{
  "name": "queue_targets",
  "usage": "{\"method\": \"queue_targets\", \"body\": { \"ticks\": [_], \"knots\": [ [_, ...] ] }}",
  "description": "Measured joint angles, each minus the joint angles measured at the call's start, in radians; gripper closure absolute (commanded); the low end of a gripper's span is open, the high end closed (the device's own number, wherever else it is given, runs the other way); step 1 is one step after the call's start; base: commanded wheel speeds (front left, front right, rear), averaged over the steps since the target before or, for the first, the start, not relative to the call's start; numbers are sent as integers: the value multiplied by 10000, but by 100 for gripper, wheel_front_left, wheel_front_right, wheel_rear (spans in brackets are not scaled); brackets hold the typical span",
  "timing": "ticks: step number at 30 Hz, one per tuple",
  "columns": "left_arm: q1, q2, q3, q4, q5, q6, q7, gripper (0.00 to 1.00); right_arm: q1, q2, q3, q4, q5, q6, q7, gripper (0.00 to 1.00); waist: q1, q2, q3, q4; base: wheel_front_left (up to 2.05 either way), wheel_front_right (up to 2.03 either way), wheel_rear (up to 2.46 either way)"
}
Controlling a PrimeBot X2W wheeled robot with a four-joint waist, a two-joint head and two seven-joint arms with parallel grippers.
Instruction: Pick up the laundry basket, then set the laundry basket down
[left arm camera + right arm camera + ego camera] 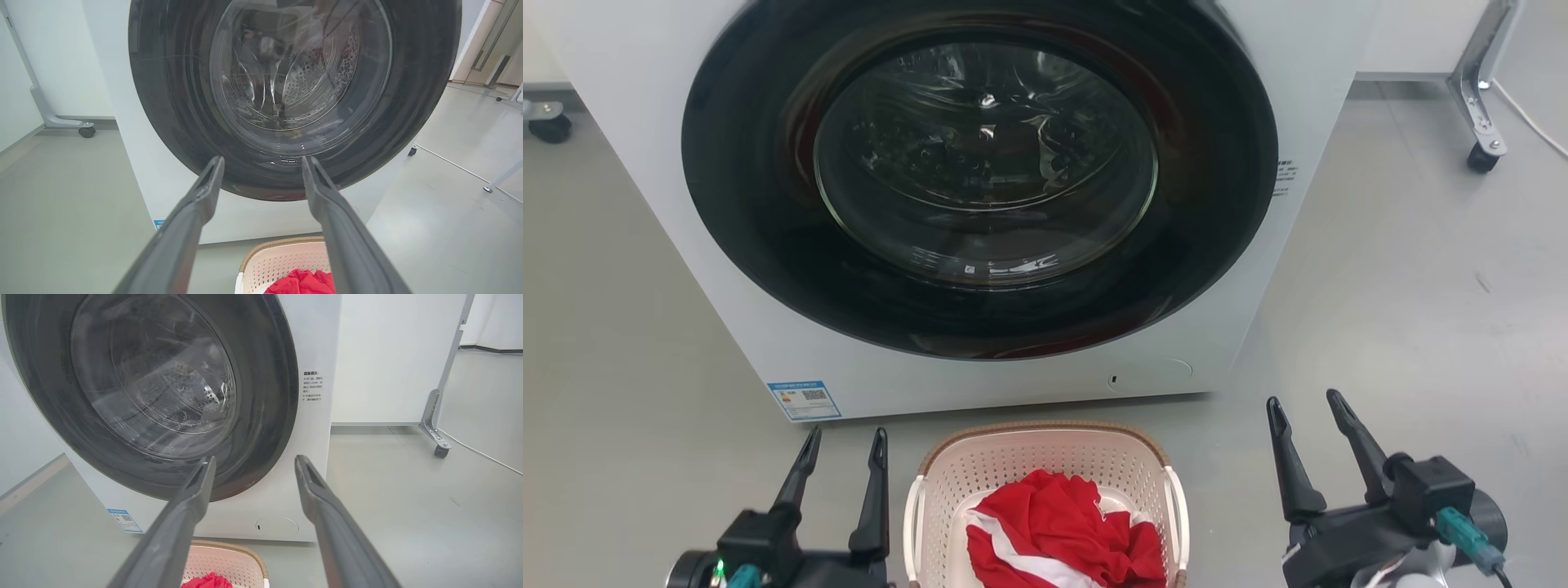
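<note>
basket [1045, 459] on smooth grey floor [1405, 286]: rounded-rectangular, cream perforated plastic, brown woven-look rim, white side handles. crumpled red-white cloth [1062, 531] inside basket. washer [980, 163], glossy round dark door, just behind basket. left end effector [846, 433], right end effector [1303, 398] flank basket, fingers apart, empty, not touching. open floor both sides of basket.

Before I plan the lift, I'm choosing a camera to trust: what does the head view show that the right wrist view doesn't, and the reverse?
Head view adds: the left gripper, jaws apart, left of the laundry basket, plus the basket's two white side handles. Right wrist view adds: the printed notice beside the door seen squarely, which the head view catches at a slant. Both share: the right gripper, jaws apart, the closed door of the washing machine, the basket's brown rim and the red cloth in it.
</note>
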Motion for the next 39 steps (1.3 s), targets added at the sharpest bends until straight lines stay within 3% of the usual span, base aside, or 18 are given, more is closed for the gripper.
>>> {"method": "queue_targets", "body": {
  "ticks": [13, 39],
  "knots": [
    [1228, -48, 408, -1206, 180, 245, 0, 0, 1384, -29, -903, -1108, -462, -86, -25, 0, 0, 0, -237, -83, 0, 0, 0],
    [1818, -259, 593, -1563, 660, 334, 385, 0, 2003, 276, -1361, -1565, -1419, -86, -25, 0, 1, -1, -442, -41, 0, 0, 0]
  ]
}}
